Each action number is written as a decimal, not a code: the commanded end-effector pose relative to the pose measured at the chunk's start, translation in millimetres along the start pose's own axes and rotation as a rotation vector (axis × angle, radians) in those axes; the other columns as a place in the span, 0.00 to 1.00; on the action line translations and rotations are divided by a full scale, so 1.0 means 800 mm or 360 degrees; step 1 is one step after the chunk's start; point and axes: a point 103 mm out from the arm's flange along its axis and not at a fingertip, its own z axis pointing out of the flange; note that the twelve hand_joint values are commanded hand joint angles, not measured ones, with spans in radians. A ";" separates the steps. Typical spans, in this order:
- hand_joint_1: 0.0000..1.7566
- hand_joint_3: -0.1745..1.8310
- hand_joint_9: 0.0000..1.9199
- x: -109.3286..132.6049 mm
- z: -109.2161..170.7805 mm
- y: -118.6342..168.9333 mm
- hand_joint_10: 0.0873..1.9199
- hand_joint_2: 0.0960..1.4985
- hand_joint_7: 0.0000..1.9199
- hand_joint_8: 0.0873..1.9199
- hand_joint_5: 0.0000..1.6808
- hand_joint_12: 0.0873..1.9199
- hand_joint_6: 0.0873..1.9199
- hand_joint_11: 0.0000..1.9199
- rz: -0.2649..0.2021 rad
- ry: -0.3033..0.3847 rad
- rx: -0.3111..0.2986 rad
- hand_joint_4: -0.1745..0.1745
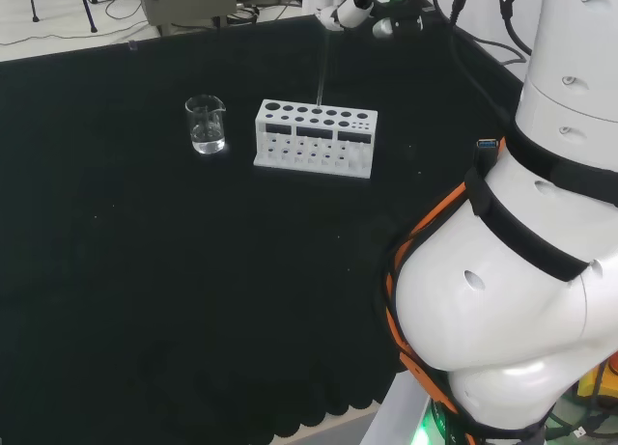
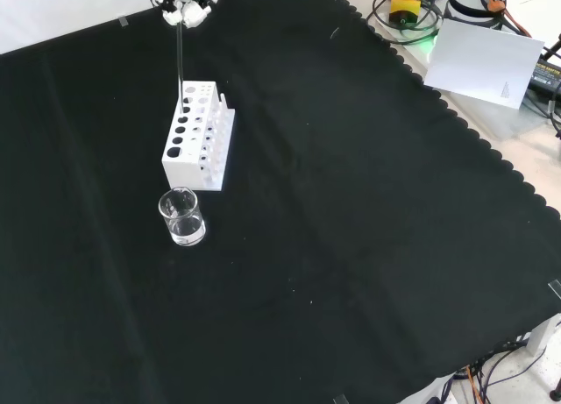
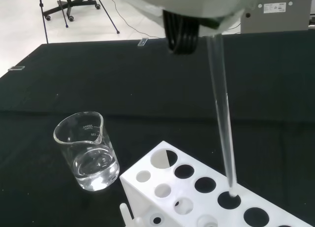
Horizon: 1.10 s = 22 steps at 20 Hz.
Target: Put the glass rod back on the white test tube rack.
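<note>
We see the hand (image 2: 182, 3) at the top edge of the front view, its fingers (image 2: 172, 17) pinched together around the upper end of the glass rod (image 2: 180, 58), which hangs nearly upright below them. In the head view the hand (image 1: 355, 9) sits at the far edge of the table (image 1: 145, 300), above and slightly to the right of the white test tube rack (image 1: 316, 139), with the glass rod (image 1: 322, 73) running down from it toward the rack's back row. In the wrist view we can follow the glass rod (image 3: 222, 109) from a blurred white part of the hand down to its lower tip, which meets one of the larger holes along the top plate of the white test tube rack (image 3: 197, 192); we cannot tell how far the tip has gone in, if at all. A small clear beaker (image 2: 181, 217) with some clear liquid in its bottom stands on the black cloth just beside one short end of the rack, apart from it. In the front view the beaker lies nearer the camera than the white test tube rack (image 2: 200, 137); in the head view the beaker (image 1: 206, 125) stands to the rack's left. The rack's other holes that we can see hold nothing.
</note>
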 end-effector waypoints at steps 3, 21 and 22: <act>0.75 0.46 0.90 -0.001 -0.002 0.000 0.43 0.40 0.63 0.56 0.70 0.44 0.27 0.89 0.0007 0.0009 0.0001 0.00; 0.75 0.46 0.90 -0.002 0.048 0.019 0.43 0.40 0.63 0.56 0.70 0.44 0.27 0.89 -0.0006 -0.0010 0.0100 0.00; 0.75 0.46 0.90 -0.004 0.049 0.022 0.43 0.40 0.63 0.56 0.70 0.44 0.27 0.89 -0.0009 -0.0010 0.0105 0.00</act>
